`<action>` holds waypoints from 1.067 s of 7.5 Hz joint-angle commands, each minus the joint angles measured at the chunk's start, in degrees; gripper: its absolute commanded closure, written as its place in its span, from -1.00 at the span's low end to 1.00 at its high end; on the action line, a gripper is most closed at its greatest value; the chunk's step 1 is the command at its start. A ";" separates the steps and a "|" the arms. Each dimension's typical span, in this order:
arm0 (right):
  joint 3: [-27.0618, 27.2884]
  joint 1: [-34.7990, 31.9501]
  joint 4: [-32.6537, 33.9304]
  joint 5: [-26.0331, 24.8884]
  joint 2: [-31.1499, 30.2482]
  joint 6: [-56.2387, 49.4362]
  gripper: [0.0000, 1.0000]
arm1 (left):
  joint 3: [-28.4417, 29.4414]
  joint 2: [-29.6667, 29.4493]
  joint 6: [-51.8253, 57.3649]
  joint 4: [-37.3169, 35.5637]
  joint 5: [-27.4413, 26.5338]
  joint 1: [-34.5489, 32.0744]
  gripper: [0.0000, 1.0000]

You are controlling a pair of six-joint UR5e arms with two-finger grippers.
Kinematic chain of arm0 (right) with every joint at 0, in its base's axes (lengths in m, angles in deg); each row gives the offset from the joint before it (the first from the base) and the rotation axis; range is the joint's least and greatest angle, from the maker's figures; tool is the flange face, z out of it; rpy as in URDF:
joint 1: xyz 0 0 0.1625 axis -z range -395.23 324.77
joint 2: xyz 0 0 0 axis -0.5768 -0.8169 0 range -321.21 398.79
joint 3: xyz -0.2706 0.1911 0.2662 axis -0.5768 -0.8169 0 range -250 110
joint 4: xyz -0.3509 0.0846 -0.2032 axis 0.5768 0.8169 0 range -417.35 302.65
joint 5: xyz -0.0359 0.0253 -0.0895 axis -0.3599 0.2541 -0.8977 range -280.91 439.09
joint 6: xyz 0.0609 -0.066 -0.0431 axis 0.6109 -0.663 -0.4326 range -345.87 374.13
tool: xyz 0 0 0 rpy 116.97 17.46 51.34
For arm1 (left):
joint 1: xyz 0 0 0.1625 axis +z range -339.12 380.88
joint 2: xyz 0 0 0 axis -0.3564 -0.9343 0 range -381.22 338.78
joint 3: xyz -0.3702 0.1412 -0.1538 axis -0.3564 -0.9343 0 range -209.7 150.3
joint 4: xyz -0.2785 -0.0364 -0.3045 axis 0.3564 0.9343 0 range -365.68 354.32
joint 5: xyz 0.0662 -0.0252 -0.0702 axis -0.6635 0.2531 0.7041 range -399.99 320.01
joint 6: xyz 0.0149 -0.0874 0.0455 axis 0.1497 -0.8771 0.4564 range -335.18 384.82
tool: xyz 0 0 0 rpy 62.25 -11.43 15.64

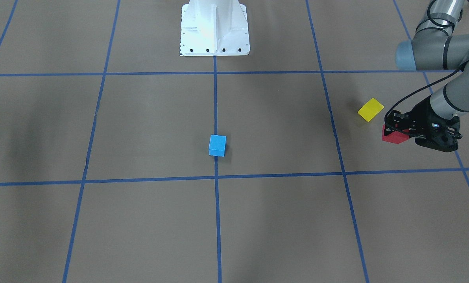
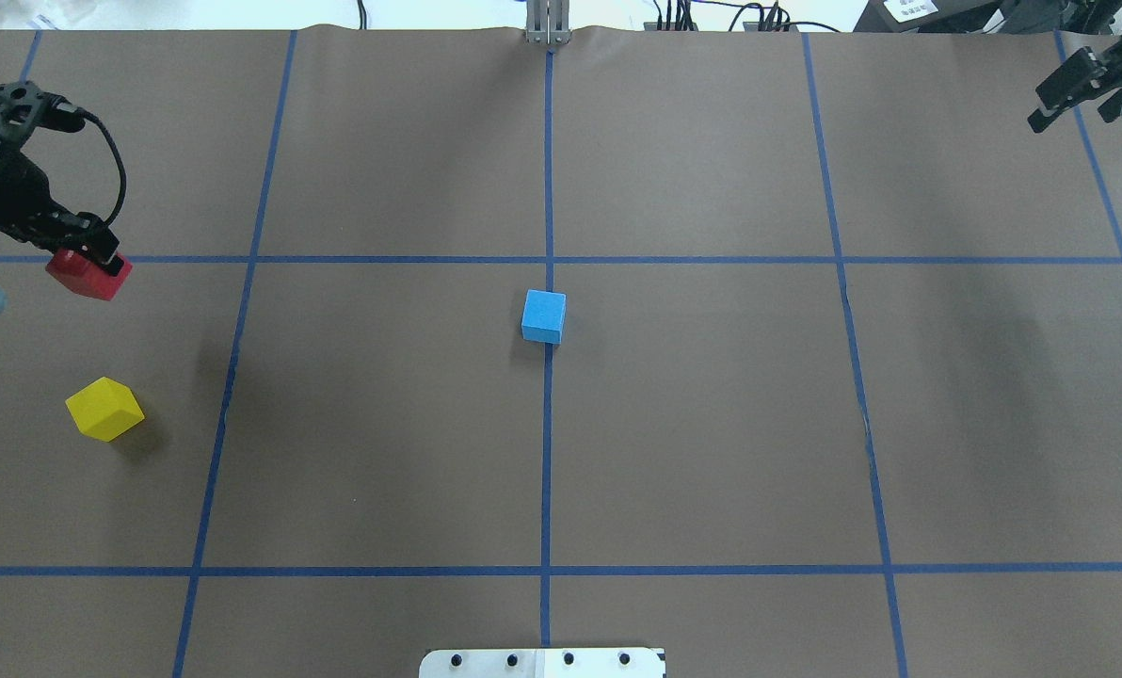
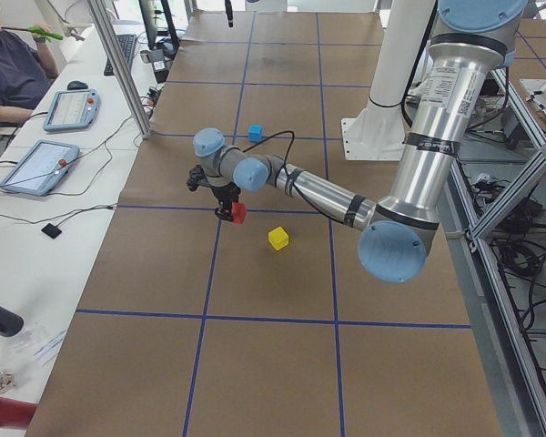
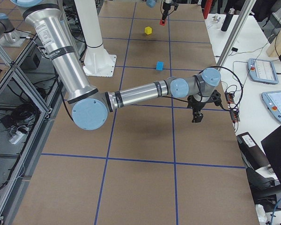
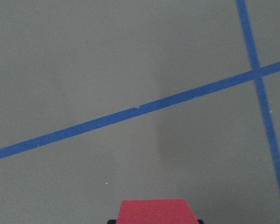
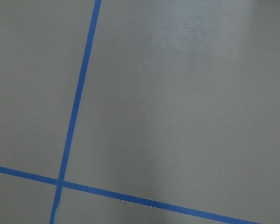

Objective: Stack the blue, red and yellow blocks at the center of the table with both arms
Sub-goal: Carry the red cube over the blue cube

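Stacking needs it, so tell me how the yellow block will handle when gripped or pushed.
The yellow block looks a rigid, flat-faced cube, so it should slide rather than roll. Its matte faces probably grip well. It lies skewed to the tape lines, so a push may turn it.

A: What do the arms look like?
B: Silver-grey tubes, left arm [image 3: 318,187] and right arm [image 4: 140,91] alike, with light-blue round caps [image 3: 391,253] at the joints, black bands [image 3: 421,142], and small print on the upper tube.
A: The ends?
B: Black two-finger hands, left hand [image 1: 394,126] and right hand [image 4: 195,117], with a black cable [image 1: 415,92] looping to each wrist
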 commanded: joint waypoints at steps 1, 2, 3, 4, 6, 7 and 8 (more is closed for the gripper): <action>-0.47 -4.97 2.18 -0.13 -4.74 -10.18 -0.98 | -1.68 -13.33 -8.44 -14.95 -1.62 1.11 1.00; -0.21 -6.82 2.28 0.13 -7.38 -11.09 -0.98 | -1.68 -16.00 -16.08 -14.81 -1.63 3.99 1.00; -0.03 -7.70 2.11 0.04 -9.75 -11.10 -0.98 | -0.64 -19.24 -22.07 -14.81 -2.33 8.11 1.00; 0.40 -9.80 2.02 0.04 -11.60 -11.10 -0.98 | 2.85 -24.41 -27.44 -14.72 -5.03 11.02 1.00; 5.21 -10.70 1.75 -0.31 -16.95 -10.05 -0.98 | 12.94 -33.56 -35.01 -10.80 -5.76 15.69 1.00; 7.33 -10.70 1.75 -0.14 -18.98 -9.87 -0.98 | 15.87 -34.64 -37.75 -4.59 -6.80 17.19 1.00; 7.70 -10.70 1.67 -0.05 -19.70 -8.82 -0.98 | 21.38 -37.96 -39.17 -1.74 -7.34 18.86 1.00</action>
